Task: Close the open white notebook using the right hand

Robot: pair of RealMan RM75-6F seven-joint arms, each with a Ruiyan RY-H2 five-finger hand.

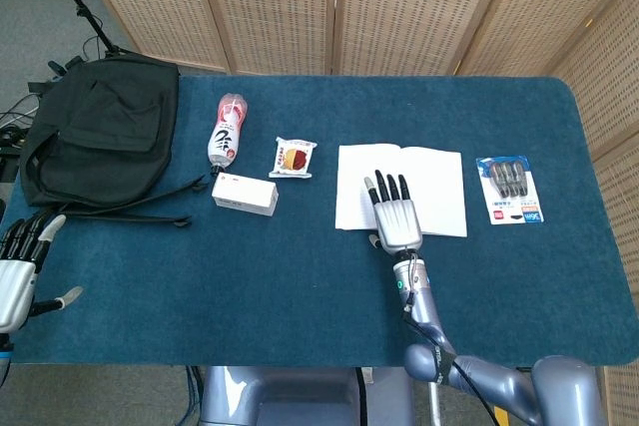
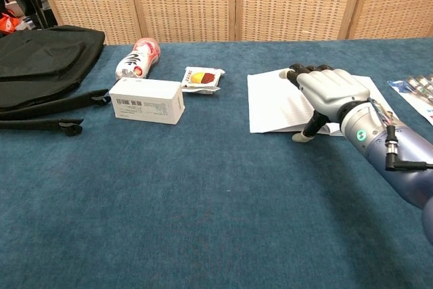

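Note:
The white notebook (image 1: 436,179) lies open and flat on the blue table, right of centre; in the chest view the notebook (image 2: 277,103) shows its left page. My right hand (image 1: 396,216) lies palm down over the notebook's near middle, fingers stretched toward the far edge, holding nothing. In the chest view the right hand (image 2: 329,91) hovers low over the pages, thumb tip at the notebook's near edge. My left hand (image 1: 20,264) stays at the table's near left corner, fingers apart and empty.
A black bag (image 1: 100,132) fills the far left. A bottle (image 1: 225,131), a snack packet (image 1: 293,158) and a white box (image 1: 245,194) lie left of the notebook. A blister pack (image 1: 510,190) rests to its right.

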